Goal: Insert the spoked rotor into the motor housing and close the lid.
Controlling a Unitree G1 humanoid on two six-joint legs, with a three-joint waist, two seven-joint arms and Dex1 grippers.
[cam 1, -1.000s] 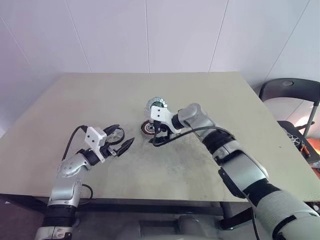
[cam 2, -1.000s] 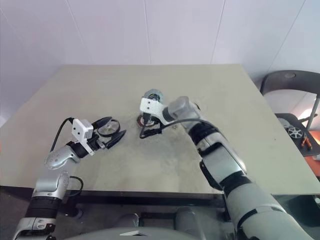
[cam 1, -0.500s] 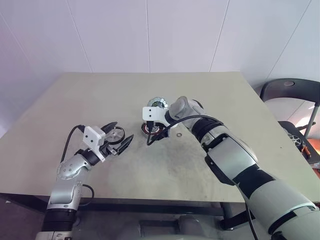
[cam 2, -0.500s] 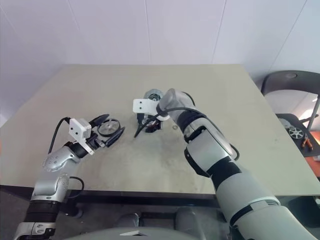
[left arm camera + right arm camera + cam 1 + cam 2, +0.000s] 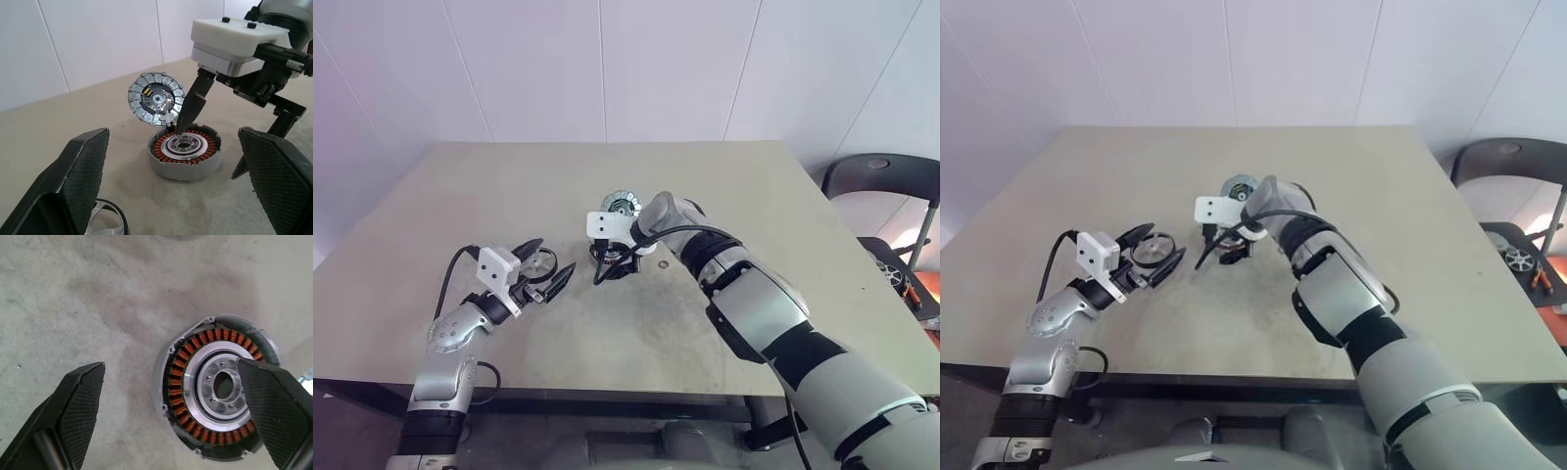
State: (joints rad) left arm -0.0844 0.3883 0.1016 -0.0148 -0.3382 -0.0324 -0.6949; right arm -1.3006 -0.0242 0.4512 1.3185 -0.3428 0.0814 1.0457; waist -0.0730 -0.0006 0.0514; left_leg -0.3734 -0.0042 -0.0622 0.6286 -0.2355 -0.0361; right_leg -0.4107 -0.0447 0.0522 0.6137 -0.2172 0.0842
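Both claws are wide open and hold nothing. One is the right gripper (image 5: 612,270), which hangs just over the motor housing (image 5: 219,387). One of its black fingers points down at the ring of orange wire inside the housing, and the other finger is out past the rim. I cannot tell if a finger touches it. I think this claw is there to grip the housing or keep it from sliding, so the wheel can go in.

That housing sits open on the table (image 5: 724,196), near the middle. Its lid (image 5: 156,99) leans up behind it, touching its far edge, with the shiny blocks facing the left claw. Being open like that leaves room for the wheel.

On the other side, the left gripper (image 5: 548,279) waits low over the table with its two fingers spread. Right there is the spoked rotor (image 5: 1153,252), lying flat between those fingers, well apart from the housing. It is not picked up yet.

As for the arms, the right one reaches far across the table and bends its wrist down. By contrast, the left one is bent at the elbow and points almost level, toward the housing.
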